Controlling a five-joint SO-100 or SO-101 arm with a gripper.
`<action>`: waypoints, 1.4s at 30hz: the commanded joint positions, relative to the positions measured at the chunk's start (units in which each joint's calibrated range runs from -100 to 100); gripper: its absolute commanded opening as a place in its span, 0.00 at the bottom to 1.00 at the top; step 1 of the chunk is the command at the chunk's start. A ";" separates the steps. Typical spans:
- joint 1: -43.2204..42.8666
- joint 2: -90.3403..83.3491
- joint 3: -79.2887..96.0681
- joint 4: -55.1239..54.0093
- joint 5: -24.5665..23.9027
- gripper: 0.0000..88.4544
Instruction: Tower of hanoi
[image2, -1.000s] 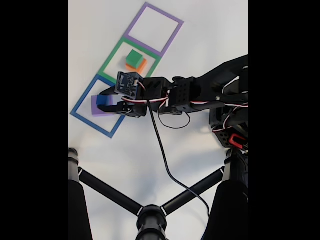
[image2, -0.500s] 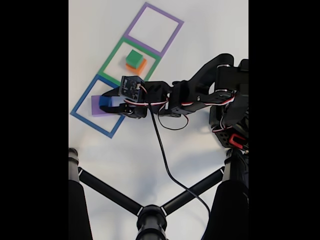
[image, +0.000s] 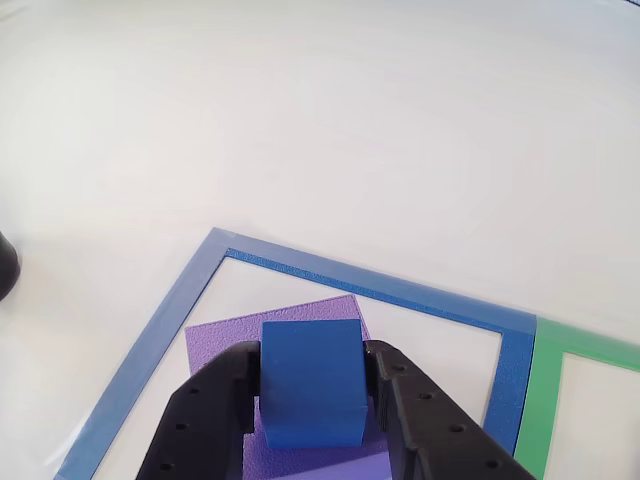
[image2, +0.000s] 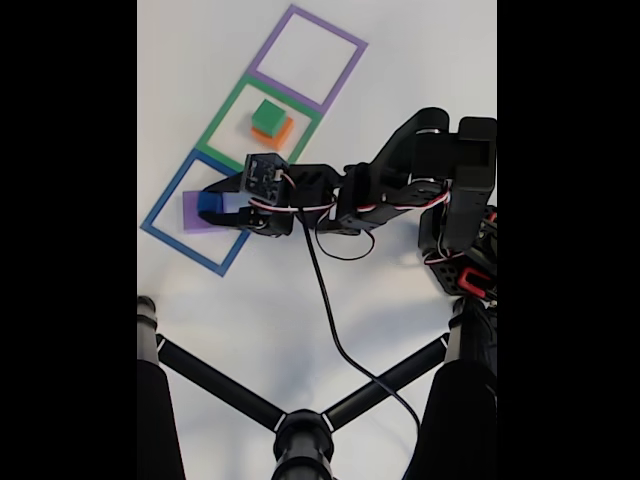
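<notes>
Since the frame one second ago, I am seeing the arm's elbor section rising and folding back toward the base on the right of the fixed view, while the gripper (image2: 212, 206) is sitting lower over the blue square outline (image2: 165, 233) than before. Half a second ago the pose was already close to the present one; the upper links are now standing slightly more upright.

In the fixed view the arm is reaching leftward from its base, with the wrist roughly level and the camera module facing up. The fingers (image: 215, 400) are pointing into the blue outline.

In the other view the gripper (image: 310, 400) is clamping the blue cube (image: 310, 385): both black fingers are pressing against its left and right faces. The blue cube is resting on, or just above, the larger purple block (image: 230, 335); I cannot tell whether they are touching. The purple block is lying inside the blue square outline (image: 350, 275).

The green cube (image2: 268, 114) is sitting on the orange block (image2: 281, 133) inside the green square outline (image2: 222, 118). The purple square outline (image2: 345, 62) is lying beyond it on the white table (image2: 400, 70).
</notes>
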 joint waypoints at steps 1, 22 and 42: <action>1.13 -0.01 -2.17 -1.40 0.39 0.11; 2.28 -23.97 -3.53 21.35 0.39 0.25; 13.87 -47.45 -58.51 121.55 -4.02 0.00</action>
